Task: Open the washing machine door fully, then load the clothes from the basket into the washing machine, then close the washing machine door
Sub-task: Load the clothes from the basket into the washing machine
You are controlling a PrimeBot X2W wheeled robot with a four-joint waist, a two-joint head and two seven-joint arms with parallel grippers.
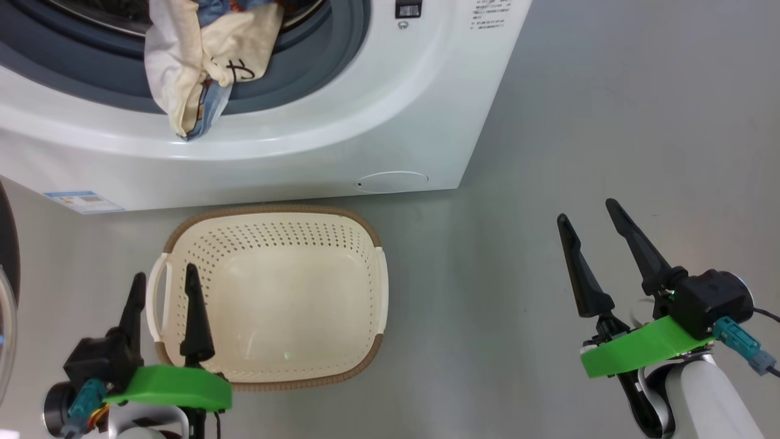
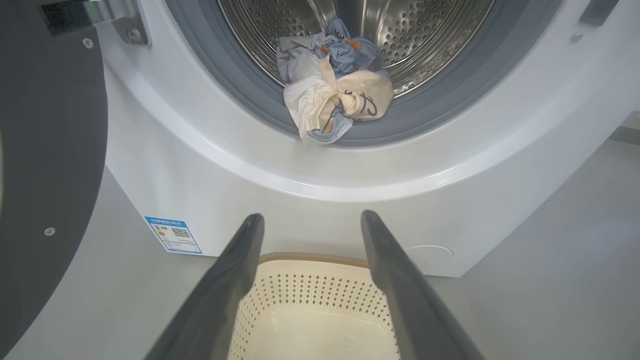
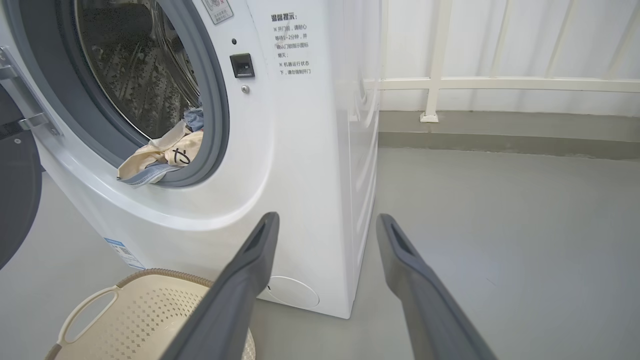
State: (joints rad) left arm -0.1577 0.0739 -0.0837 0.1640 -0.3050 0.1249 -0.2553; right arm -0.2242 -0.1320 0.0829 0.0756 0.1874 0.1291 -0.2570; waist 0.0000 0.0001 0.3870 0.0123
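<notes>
Beyond the left claw (image 1: 166,271) and right claw (image 1: 586,209), both spread, the clothes (image 1: 207,55) drape over the gasket (image 1: 317,67).

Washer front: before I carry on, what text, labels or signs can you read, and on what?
"温馨提示:" heads the notice on the washer, right of the opening.
"※ 开门前,请耐心等待1~2分钟,并确认门锁指示图标熄灭;" same notice.
"※ 机器运行状态下,请勿强制开门" same notice.
Blue sticker, low on the washer: a QR code, print too small to read.
Top sticker with a red mark: too small to read.
Black scrawl on the clothes: not readable as letters.
</notes>
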